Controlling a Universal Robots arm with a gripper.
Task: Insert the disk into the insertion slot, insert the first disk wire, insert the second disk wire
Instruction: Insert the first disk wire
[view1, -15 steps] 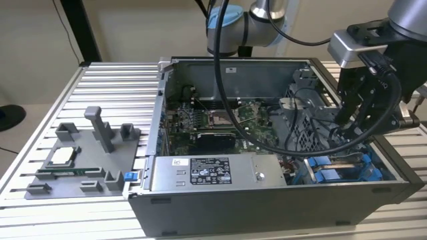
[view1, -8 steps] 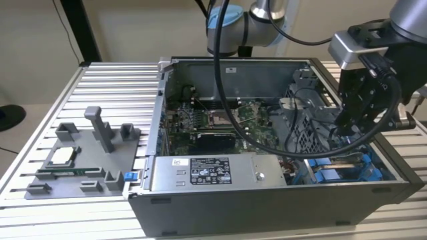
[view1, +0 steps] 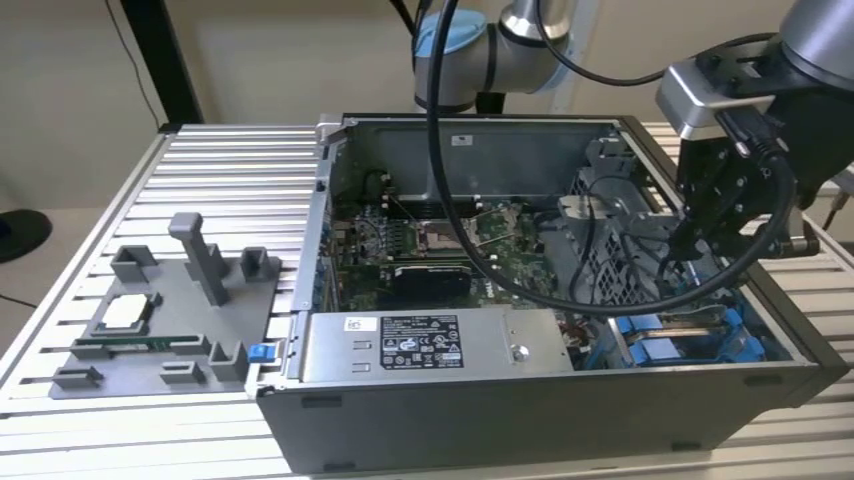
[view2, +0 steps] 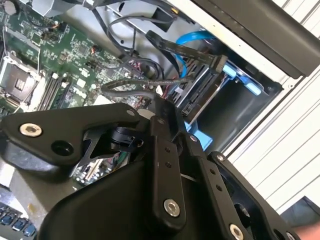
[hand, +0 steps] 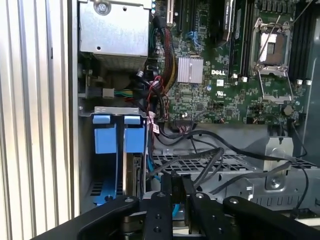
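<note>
The disk (hand: 134, 172) stands on edge inside the insertion slot (hand: 102, 140), a grey bay with blue clips at the case's front corner on the exterior view's right (view1: 674, 350). Its dark end and blue carrier (view2: 240, 80) also show in the second wrist view. A black flat connector (view2: 215, 62) on a wire lies against the disk's end, and a blue cable (view2: 192, 37) curves behind it. My gripper (view1: 687, 250) hangs over the perforated cage beside the bay. Its fingers (hand: 165, 197) stand close together on the end of a black disk wire (view2: 125, 87).
The open computer case (view1: 534, 420) lies on a ribbed metal table. It holds a motherboard (hand: 240, 75), a labelled power-supply box (view1: 420, 345) and a perforated cage (hand: 260, 170) draped with black cables. A grey fixture tray (view1: 160, 320) sits at the exterior view's left.
</note>
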